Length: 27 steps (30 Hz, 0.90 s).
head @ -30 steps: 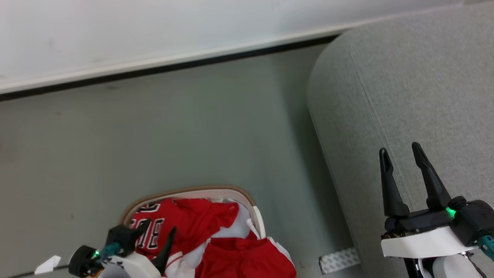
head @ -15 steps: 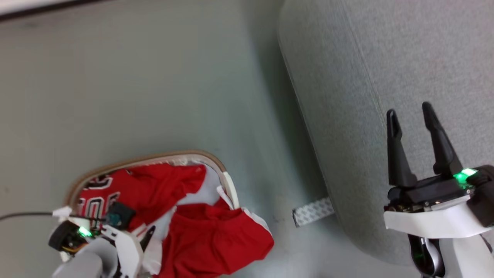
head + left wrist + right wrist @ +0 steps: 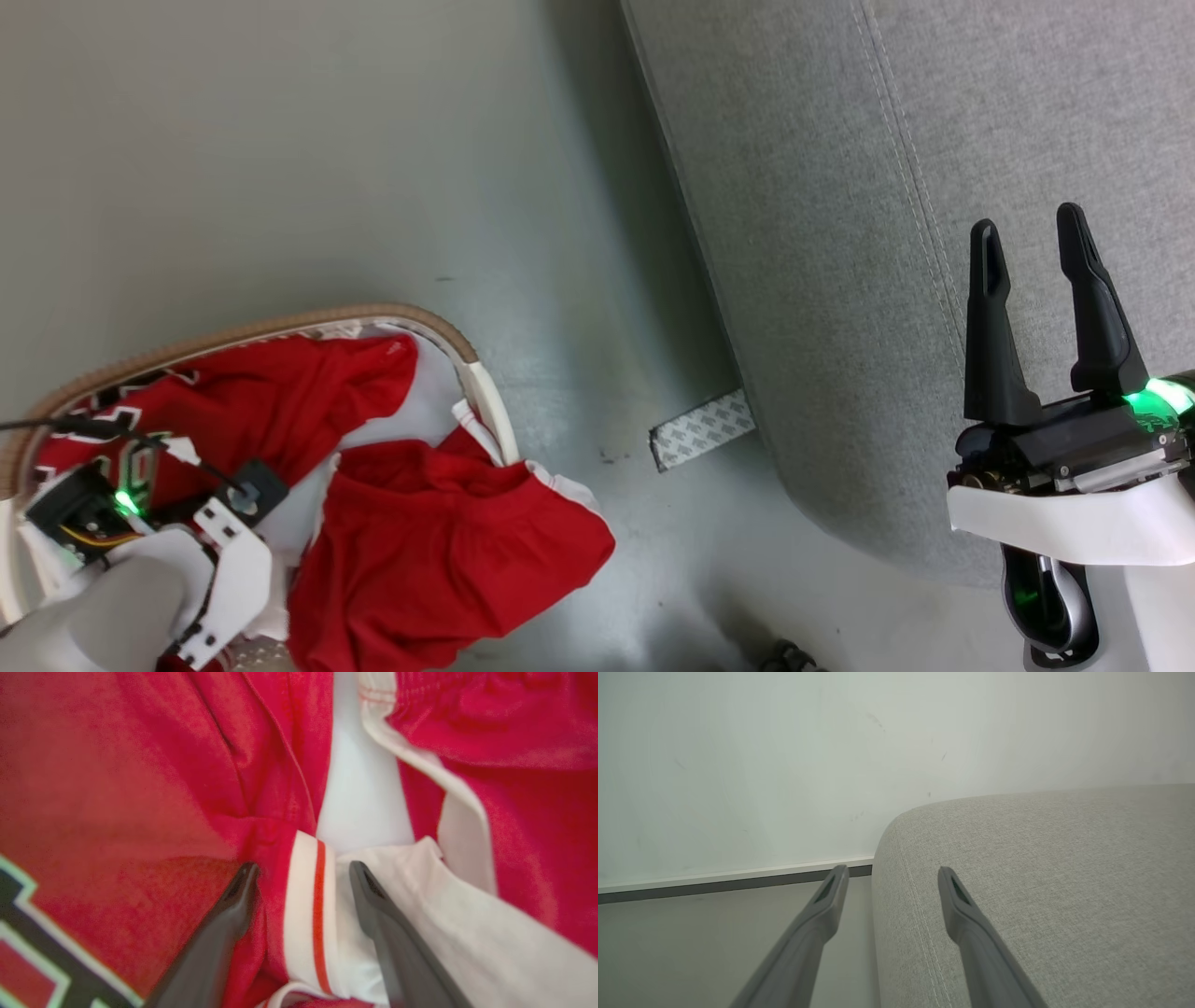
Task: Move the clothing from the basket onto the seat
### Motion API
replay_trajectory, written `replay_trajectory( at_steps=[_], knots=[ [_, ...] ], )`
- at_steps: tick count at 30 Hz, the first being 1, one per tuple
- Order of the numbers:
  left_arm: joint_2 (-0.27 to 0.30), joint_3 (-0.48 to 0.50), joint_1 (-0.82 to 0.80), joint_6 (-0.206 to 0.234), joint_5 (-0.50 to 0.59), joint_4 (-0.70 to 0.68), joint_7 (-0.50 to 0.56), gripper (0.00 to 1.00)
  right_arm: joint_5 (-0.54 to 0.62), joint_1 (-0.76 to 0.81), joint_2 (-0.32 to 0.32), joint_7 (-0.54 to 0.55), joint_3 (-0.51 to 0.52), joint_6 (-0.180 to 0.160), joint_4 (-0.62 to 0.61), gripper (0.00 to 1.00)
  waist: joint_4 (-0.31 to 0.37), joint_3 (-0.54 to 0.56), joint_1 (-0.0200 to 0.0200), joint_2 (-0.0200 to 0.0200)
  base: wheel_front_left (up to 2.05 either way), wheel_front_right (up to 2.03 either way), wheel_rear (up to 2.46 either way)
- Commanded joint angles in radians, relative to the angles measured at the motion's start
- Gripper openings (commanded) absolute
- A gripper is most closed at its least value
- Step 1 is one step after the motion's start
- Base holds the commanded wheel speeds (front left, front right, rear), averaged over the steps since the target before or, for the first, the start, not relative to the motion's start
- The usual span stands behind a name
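Clothing point(image 3: 448, 560) crumpled, one piece spilling over basket point(image 3: 446, 329) rim toward seat point(image 3: 840, 187) | left pincer point(image 3: 303, 872) spread | right pincer point(image 3: 1027, 229) spread

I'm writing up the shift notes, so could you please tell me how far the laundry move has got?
Done: nothing visible. The clothing lies in the basket, with one piece draped over its rim. In hand: the left gripper is open, its fingers straddling a white, red-striped hem. Left: grasp, lift and carry each garment to the seat, above which the open right gripper hangs empty.
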State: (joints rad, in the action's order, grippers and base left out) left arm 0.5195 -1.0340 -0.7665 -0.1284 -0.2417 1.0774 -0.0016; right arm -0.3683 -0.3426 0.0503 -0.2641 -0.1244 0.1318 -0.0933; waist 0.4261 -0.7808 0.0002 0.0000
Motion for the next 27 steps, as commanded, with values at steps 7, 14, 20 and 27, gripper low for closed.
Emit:
replay_trajectory(
  at_steps=[7, 14, 20, 27],
  knots=[
    [0.008, -0.032, -0.042, -0.001, 0.008, 0.073, 0.033, 1.0, -0.028, -0.014, 0.0, -0.001, -0.006, -0.002, -0.007, 1.0, 0.035, -0.051, -0.0002, 0.0, 0.0, 0.0, 0.0],
    [-0.017, -0.043, -0.05, -0.001, -0.021, 0.096, -0.001, 0.0, -0.031, -0.013, 0.0, -0.001, 0.0, -0.002, 0.008, 1.0, 0.034, -0.044, -0.0002, 0.0, 0.0, 0.0, 0.0],
    [-0.059, -0.042, -0.036, -0.001, -0.056, 0.114, -0.041, 0.0, -0.007, -0.018, 0.0, -0.001, 0.005, -0.002, 0.023, 1.0, 0.007, 0.02, -0.0002, 0.0, 0.0, 0.0, 0.0],
    [-0.175, 0.007, -0.003, -0.001, -0.135, 0.111, -0.146, 0.0, 0.067, 0.006, 0.001, -0.001, 0.047, -0.002, 0.06, 1.0, -0.097, 0.201, -0.0002, 0.0, 0.0, 0.0, 0.0]
  ],
)
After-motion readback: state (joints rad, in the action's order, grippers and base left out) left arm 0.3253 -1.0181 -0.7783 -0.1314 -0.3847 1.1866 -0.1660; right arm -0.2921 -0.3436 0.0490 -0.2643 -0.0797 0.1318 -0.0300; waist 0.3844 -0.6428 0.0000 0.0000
